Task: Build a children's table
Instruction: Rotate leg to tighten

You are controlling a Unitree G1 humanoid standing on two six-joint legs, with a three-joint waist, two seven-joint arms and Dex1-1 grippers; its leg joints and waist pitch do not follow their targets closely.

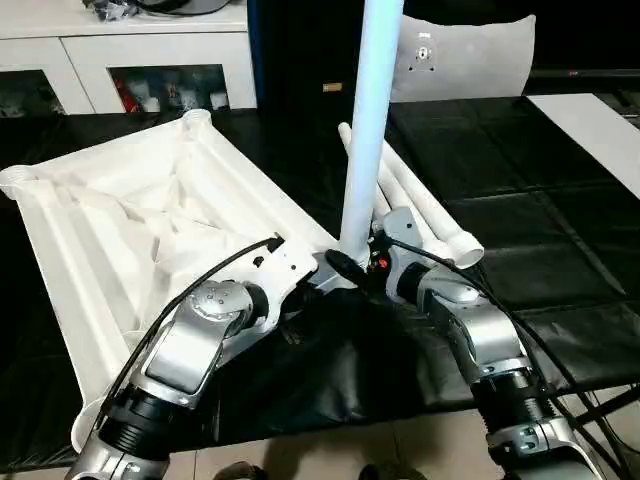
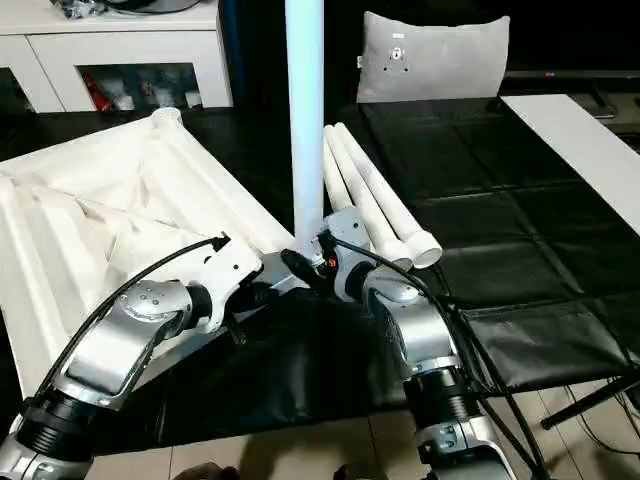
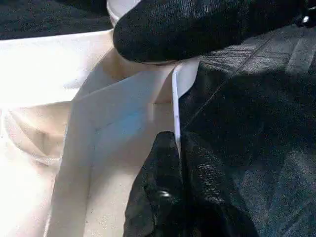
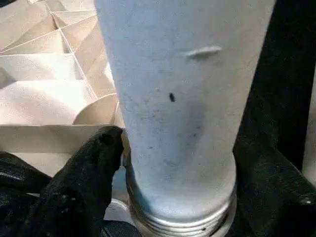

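Observation:
The children's table top (image 1: 130, 220) lies upside down on the black mat, ribs up, with round sockets at its corners. One white leg (image 1: 365, 130) stands upright in the near corner socket (image 4: 182, 217). My left gripper (image 3: 177, 148) is shut on the thin rim of the table top beside that socket. At the foot of the upright leg my right gripper (image 1: 372, 262) stands open, a finger (image 4: 94, 168) on either side of the tube. Three more legs (image 2: 375, 195) lie side by side on the mat just behind.
A white cabinet (image 1: 150, 60) with glass doors stands at the back left. A grey cushion (image 1: 470, 60) rests behind the legs, and a flat white board (image 1: 590, 130) lies at the far right. The black mat (image 1: 520, 200) ends near my body, where bare floor begins.

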